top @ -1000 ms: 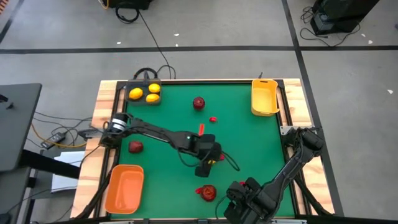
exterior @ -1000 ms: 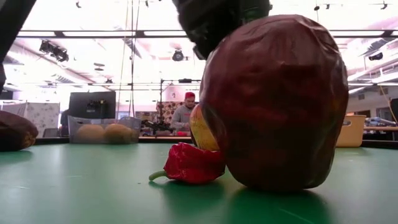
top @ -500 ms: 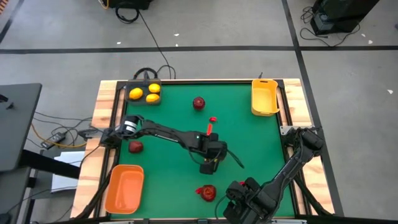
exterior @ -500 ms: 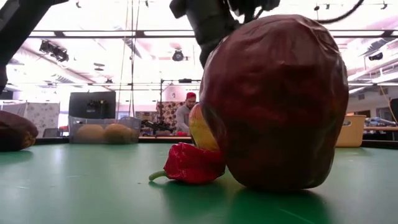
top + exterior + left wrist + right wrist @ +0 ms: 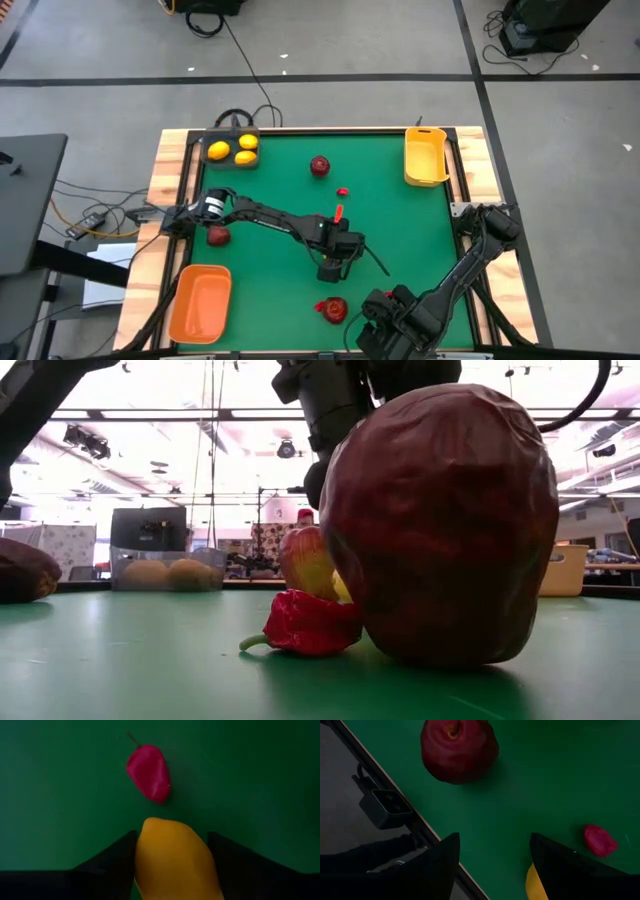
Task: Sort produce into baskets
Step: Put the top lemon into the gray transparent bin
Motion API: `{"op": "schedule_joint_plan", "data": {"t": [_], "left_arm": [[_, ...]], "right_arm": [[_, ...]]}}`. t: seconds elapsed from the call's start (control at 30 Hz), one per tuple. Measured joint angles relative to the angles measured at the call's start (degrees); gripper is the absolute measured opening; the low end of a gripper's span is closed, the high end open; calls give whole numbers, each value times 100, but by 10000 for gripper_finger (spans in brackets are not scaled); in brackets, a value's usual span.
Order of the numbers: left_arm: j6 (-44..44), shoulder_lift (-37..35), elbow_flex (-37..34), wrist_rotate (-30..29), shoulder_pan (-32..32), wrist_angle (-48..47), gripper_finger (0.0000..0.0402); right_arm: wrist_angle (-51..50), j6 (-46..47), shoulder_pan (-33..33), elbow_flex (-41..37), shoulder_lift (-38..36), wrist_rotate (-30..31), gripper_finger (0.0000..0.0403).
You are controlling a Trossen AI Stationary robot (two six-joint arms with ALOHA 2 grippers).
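Observation:
A yellow-orange fruit [image 5: 175, 865] sits between the fingers of my left gripper [image 5: 171, 836], near the table's middle [image 5: 333, 266]. A small red pepper-like piece [image 5: 149, 772] lies on the green mat just beyond it. In the low view the fruit [image 5: 305, 560] shows behind a big dark red apple [image 5: 440, 520], which has another red piece [image 5: 305, 625] against it. My right gripper [image 5: 492, 840] hangs open over the near edge [image 5: 385, 318], beside that apple [image 5: 336, 309]. Three lemons lie in the dark grey basket [image 5: 232, 150]. My left gripper pinches the yellow-orange fruit by its two opposite sides [image 5: 141, 857] between its two fingers. The fingers come from above, slanting down. The big apple and the red piece hide the fruit's underside in the low view, so whether it rests on the mat does not show.
The orange basket [image 5: 200, 303] stands at the near left and the yellow basket [image 5: 425, 157] at the far right. Dark red apples lie at the far middle [image 5: 319, 165] and at the left [image 5: 218, 236]. A tiny red piece [image 5: 343, 191] lies toward the far side.
My left gripper has come down over the yellow-orange fruit, moving slightly toward the near edge. In the low view the fruit behind the big apple has shifted a little to the picture's left and now shows a red side.

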Motion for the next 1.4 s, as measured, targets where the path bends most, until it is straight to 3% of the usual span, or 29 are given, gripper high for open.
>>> {"op": "schedule_joint_plan", "data": {"t": [0.37,0.5,0.67,0.83,1.1,1.27,1.4], "left_arm": [[-201,-75,1072,36,66,-835,211],[136,-269,1526,-118,251,-1484,211],[525,-843,1442,-243,777,-1953,211],[758,-1561,868,-186,1697,-2003,212],[820,-2926,-1001,-64,3245,-1324,215],[567,-3649,-2294,-106,4158,-881,216],[-145,-3988,-3026,-383,4899,-666,216]], "right_arm": [[0,4,0,0,-2,192,251],[-17,32,-54,0,-4,352,251],[-89,-8,-154,0,-7,385,251],[-386,-103,-201,0,-7,320,251],[-1350,-104,-285,0,-7,231,251],[-1900,-147,-387,0,-7,191,251],[-2176,-404,-543,0,-7,158,251]]}}
